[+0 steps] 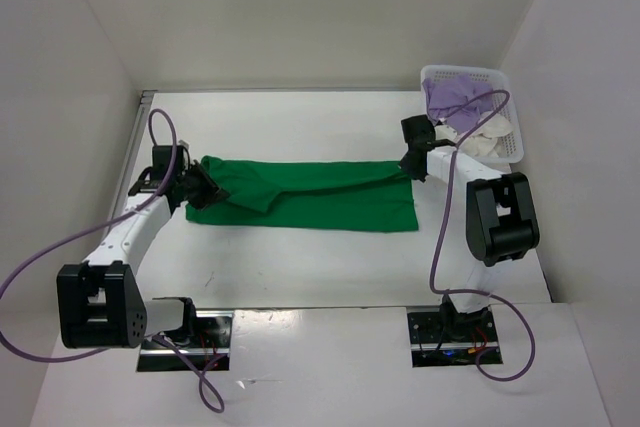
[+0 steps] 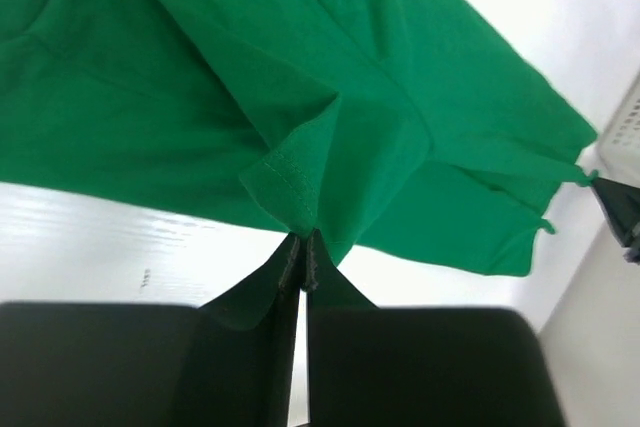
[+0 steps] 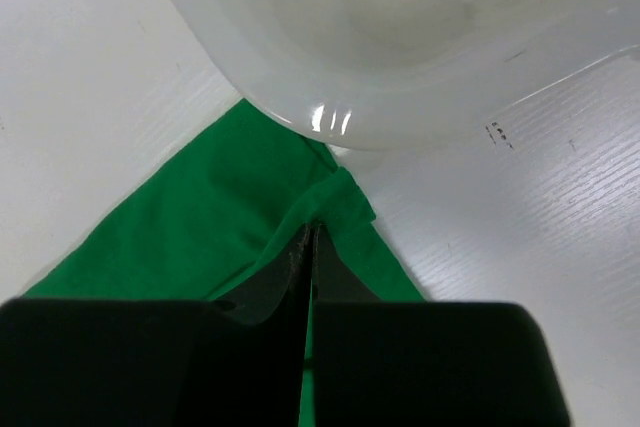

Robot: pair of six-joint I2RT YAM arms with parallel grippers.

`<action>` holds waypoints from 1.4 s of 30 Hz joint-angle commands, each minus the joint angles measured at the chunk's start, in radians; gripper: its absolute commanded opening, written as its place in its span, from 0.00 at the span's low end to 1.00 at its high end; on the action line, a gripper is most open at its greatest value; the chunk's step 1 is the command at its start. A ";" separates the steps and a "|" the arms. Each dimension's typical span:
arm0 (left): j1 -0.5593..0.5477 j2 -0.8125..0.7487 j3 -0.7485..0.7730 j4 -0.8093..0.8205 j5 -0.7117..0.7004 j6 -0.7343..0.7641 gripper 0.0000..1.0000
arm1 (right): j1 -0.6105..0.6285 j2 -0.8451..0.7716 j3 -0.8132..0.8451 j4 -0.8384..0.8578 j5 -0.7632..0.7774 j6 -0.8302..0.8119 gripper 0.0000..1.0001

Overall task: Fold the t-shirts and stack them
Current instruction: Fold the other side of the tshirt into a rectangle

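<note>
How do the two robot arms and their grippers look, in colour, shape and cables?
The left arm and right arm have white links and blocky black joint housings. A purple cable loops along each. The left gripper and right gripper are black, with two fingers tapering to thin tips.

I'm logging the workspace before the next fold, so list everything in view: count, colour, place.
green t-shirt: one, bright green, laid lengthwise across the middle of the table
lavender t-shirt: one, lavender-purple, bunched in the basket
cream t-shirt: one, cream-white, in the basket beside the lavender one
basket: one, white plastic lattice, far right corner
table: one, white, under everything
cables: two, purple, one trailing from each arm
arms: two, white and black, bases at the near edge
left claw: one, black, shut on the green t-shirt's left end
right claw: one, black, shut on its right end
</note>
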 commanded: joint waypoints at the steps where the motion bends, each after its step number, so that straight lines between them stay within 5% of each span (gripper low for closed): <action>1: 0.004 -0.058 -0.014 -0.044 -0.054 0.069 0.14 | 0.007 0.017 -0.008 -0.001 0.022 0.004 0.02; 4: 0.004 -0.084 -0.025 -0.070 -0.100 0.083 0.49 | 0.007 0.005 -0.008 -0.002 0.004 0.013 0.11; 7: 0.004 -0.095 -0.009 -0.080 -0.123 0.092 0.58 | 0.007 -0.026 -0.018 -0.011 0.004 0.013 0.18; 10: 0.004 -0.086 0.046 -0.071 -0.181 0.103 0.58 | 0.016 -0.063 -0.018 -0.020 0.004 0.024 0.28; 15: 0.004 -0.003 0.078 0.032 -0.249 0.114 0.59 | 0.061 -0.147 -0.008 -0.032 -0.025 0.033 0.28; 19: 0.004 0.121 0.090 0.088 -0.260 0.114 0.53 | 0.160 -0.177 0.003 -0.043 -0.062 0.044 0.14; 22: 0.004 0.192 0.100 0.117 -0.241 0.124 0.38 | 0.278 -0.186 -0.006 -0.031 -0.105 0.070 0.04; 28: 0.004 0.304 0.138 0.183 -0.260 0.109 0.50 | 0.519 -0.135 0.014 0.058 -0.254 0.088 0.04; 34: 0.013 0.394 0.260 0.255 -0.348 0.098 0.50 | 0.663 -0.006 0.087 0.194 -0.338 0.110 0.04; 42: 0.023 0.534 0.350 0.296 -0.370 0.089 0.47 | 0.711 0.179 0.199 0.273 -0.369 0.121 0.28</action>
